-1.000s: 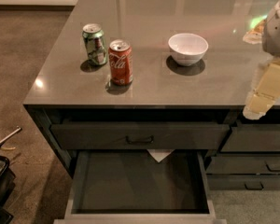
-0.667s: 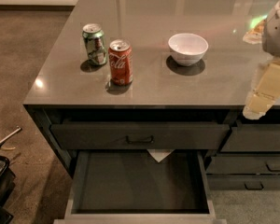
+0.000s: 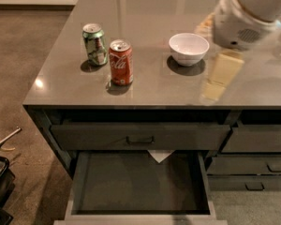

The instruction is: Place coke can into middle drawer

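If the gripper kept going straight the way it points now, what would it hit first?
Probably the bare counter just right of the white bowl; the gripper hangs above it, pointing down. Depth is unclear.

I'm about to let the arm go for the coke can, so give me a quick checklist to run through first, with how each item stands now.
1. Coke can upright on the countertop, near its front edge: ok.
2. Middle drawer pulled open below the can: ok.
3. Green can apart from the coke can, behind and left of it: ok.
4. Gripper at the coke can: not ok; it hangs over the countertop's right side, beyond the white bowl.
5. Gripper high enough to pass over the bowl: cannot tell.
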{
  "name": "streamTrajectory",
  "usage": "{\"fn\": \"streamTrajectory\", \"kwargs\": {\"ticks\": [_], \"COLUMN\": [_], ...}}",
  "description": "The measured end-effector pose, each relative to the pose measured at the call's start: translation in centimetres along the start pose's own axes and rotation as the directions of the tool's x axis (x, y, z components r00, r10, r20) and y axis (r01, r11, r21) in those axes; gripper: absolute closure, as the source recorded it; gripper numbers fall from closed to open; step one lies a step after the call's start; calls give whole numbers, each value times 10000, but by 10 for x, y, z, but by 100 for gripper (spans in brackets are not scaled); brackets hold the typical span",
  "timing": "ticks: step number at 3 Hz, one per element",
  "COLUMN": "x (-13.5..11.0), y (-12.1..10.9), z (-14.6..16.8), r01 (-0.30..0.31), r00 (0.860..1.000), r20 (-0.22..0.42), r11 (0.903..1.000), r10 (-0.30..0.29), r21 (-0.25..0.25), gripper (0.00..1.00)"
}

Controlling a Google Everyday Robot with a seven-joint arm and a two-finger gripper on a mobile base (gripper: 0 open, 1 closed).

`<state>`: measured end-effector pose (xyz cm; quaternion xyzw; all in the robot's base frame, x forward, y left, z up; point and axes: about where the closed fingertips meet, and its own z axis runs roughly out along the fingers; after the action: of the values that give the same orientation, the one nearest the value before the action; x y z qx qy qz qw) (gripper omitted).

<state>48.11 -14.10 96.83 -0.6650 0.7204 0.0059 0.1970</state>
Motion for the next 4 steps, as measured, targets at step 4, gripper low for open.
{"fn": "streamTrajectory", "kwargs": {"ticks": [4], "x": [-112], "y": [-15], "z": [53], "r01": [1560], "r00": [9730], "r20": [1826], "r11": [9853], "r10": [-1412], "r21": [-695], "gripper": [0]}}
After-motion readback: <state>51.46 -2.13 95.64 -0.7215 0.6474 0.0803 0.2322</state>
